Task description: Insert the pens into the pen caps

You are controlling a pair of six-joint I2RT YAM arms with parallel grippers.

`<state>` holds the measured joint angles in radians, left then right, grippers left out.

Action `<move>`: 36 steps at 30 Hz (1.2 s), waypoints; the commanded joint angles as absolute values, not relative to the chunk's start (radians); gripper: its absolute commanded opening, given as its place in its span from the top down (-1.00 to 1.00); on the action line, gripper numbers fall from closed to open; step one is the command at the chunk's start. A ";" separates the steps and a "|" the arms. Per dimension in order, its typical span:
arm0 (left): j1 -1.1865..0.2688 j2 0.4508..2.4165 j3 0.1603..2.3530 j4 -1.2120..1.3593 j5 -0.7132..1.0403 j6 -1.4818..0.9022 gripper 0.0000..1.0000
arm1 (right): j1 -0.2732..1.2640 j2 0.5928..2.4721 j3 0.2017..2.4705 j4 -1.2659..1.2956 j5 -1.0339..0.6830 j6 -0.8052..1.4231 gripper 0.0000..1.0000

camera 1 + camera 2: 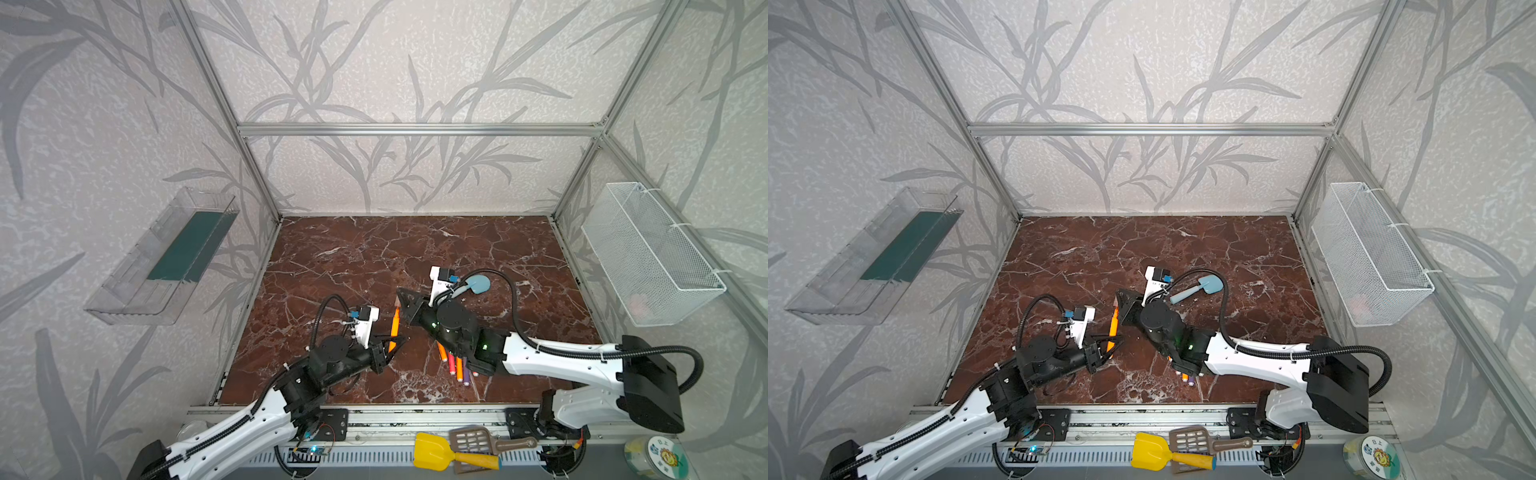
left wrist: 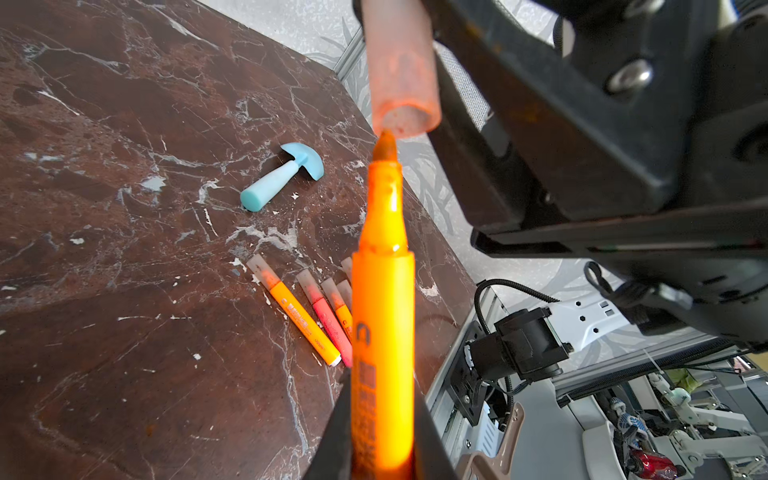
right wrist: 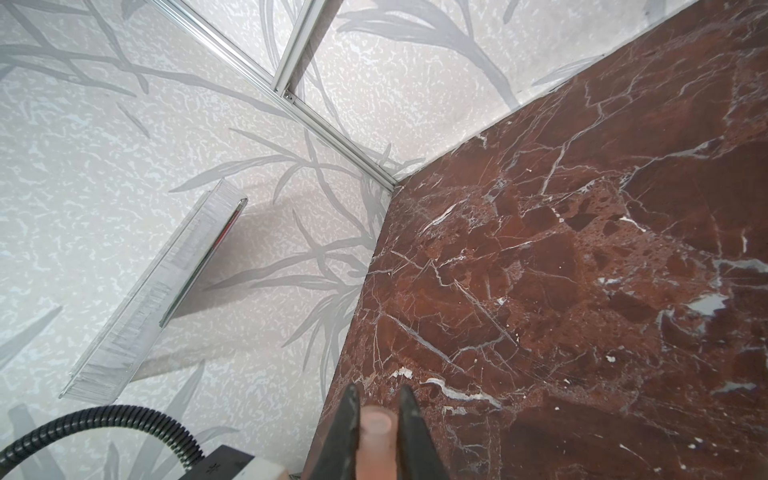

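My left gripper (image 2: 382, 399) is shut on an uncapped orange pen (image 2: 384, 291), which points up and away towards the other arm. My right gripper (image 3: 377, 392) is shut on a pale pinkish pen cap (image 3: 376, 432) with its open mouth facing the pen. In the left wrist view the pen's tip touches the rim of that cap (image 2: 401, 75). In both top views the two grippers (image 1: 392, 347) (image 1: 402, 300) meet over the table's middle, with the orange pen (image 1: 1112, 328) between them. Several pens (image 2: 307, 320) lie side by side on the table under the right arm (image 1: 455, 365), wearing caps.
A light-blue toy shovel (image 1: 478, 284) lies beyond the right wrist. A wire basket (image 1: 648, 253) hangs on the right wall and a clear tray (image 1: 166, 257) on the left wall. A yellow shovel (image 1: 440, 453) and brown slotted scoop (image 1: 478, 440) rest on the front rail.
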<state>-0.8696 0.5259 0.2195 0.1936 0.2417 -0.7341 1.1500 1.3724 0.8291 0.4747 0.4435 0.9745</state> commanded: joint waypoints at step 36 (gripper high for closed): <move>-0.865 0.448 0.275 0.124 0.182 -0.729 1.00 | 1.150 1.370 0.695 0.723 0.220 0.793 0.76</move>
